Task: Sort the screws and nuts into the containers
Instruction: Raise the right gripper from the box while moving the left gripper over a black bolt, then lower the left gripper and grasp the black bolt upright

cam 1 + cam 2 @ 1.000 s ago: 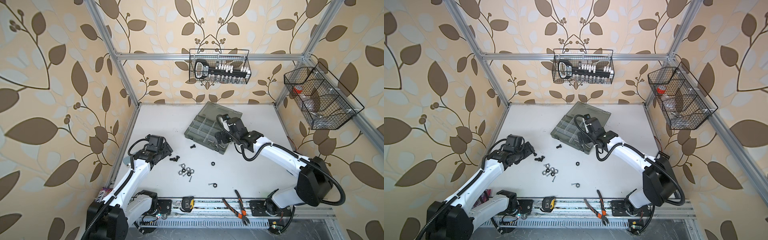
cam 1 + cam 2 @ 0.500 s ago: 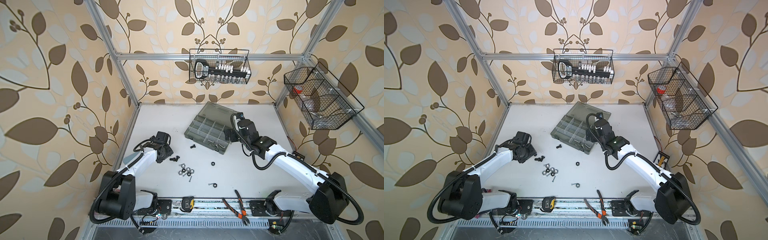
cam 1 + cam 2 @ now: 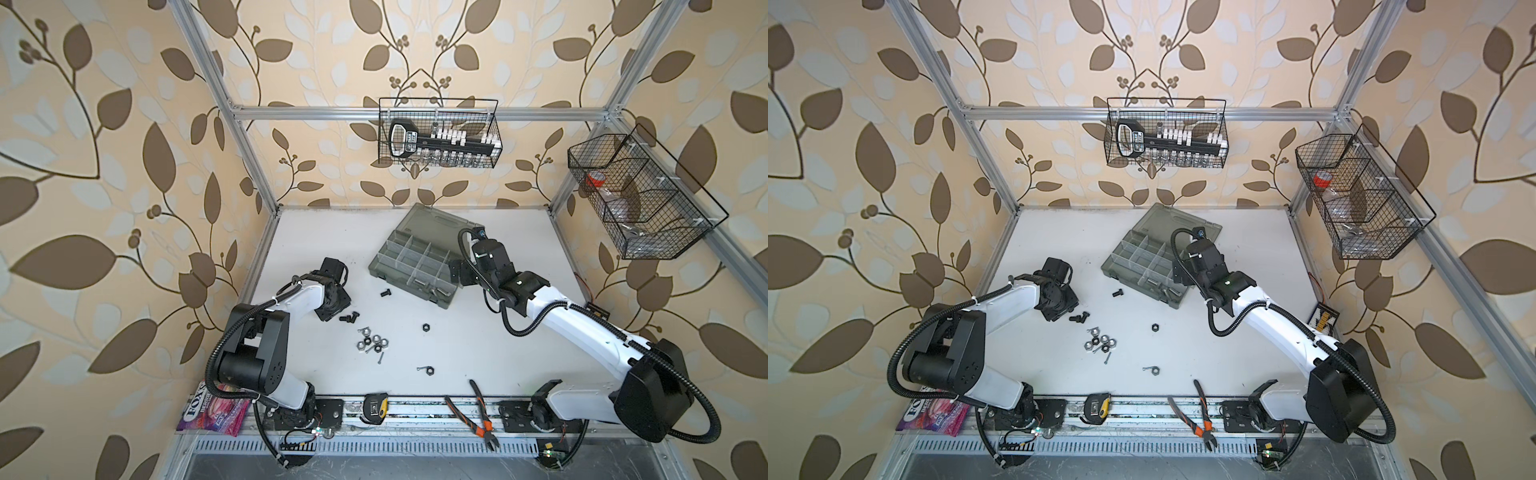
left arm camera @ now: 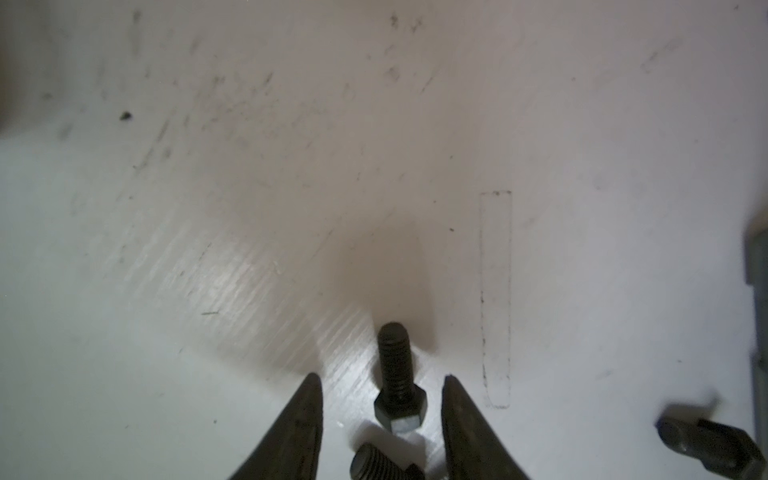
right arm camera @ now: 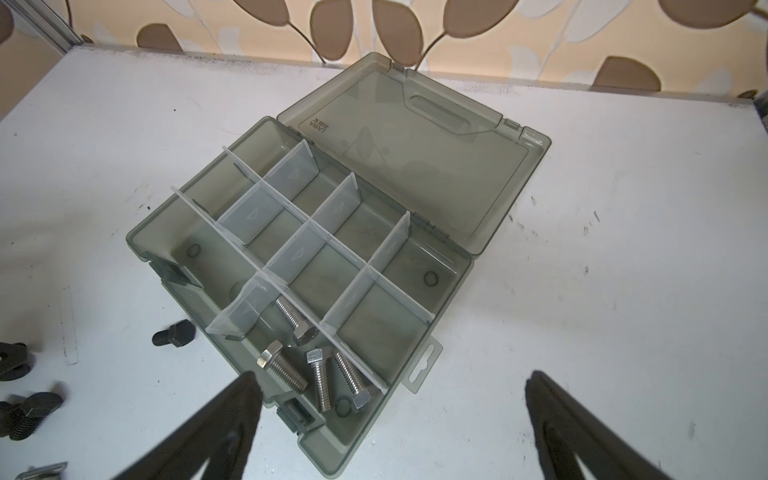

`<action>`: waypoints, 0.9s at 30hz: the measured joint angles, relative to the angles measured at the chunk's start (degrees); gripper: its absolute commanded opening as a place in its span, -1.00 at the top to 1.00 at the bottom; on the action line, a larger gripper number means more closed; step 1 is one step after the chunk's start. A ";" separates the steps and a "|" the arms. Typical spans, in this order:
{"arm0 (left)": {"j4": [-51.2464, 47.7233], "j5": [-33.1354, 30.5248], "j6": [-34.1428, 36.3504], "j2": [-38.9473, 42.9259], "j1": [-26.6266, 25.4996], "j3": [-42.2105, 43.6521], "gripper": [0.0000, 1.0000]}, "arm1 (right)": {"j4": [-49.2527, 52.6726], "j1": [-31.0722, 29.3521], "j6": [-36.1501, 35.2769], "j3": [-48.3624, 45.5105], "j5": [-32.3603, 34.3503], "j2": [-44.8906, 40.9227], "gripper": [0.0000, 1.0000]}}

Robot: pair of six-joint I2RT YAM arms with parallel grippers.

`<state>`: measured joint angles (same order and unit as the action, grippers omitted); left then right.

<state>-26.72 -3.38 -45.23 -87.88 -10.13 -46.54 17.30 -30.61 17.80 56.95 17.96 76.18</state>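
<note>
My left gripper (image 4: 381, 377) is low over the table and open, its jaws narrowed around a black screw (image 4: 397, 374) without touching it. A second black screw (image 4: 374, 465) lies just behind it. Both top views show this left gripper (image 3: 332, 309) (image 3: 1059, 311) beside that black pair (image 3: 348, 318). Another black screw (image 3: 385, 293) lies nearer the organiser (image 3: 376, 268), whose containers stand open. Several silver screws (image 5: 318, 378) lie in one end compartment. My right gripper (image 5: 392, 374) (image 3: 457, 274) hangs wide open and empty over that end. Silver nuts (image 3: 372, 340), a black nut (image 3: 426, 327) and another nut (image 3: 430, 369) lie loose.
Thin small screws (image 3: 380, 359) lie by the nut cluster. Orange-handled pliers (image 3: 478, 415) and a tape measure (image 3: 376, 409) rest on the front rail. Wire baskets hang on the back wall (image 3: 438, 133) and right wall (image 3: 640, 199). A sweet packet (image 3: 216, 409) lies front left.
My left arm has sunk down to the black screws and its jaws have narrowed. My right gripper has drawn back from over the organiser's middle to its right end, still wide open.
</note>
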 measured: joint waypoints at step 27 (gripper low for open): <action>-0.17 -0.17 -1.64 -4.74 0.00 -3.65 1.00 | 0.07 0.00 0.22 0.00 -0.44 -0.55 -0.99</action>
<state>-26.89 -3.55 -46.87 -92.62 -10.13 -50.19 17.37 -30.61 18.02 56.95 17.52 75.64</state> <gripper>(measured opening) 0.100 0.995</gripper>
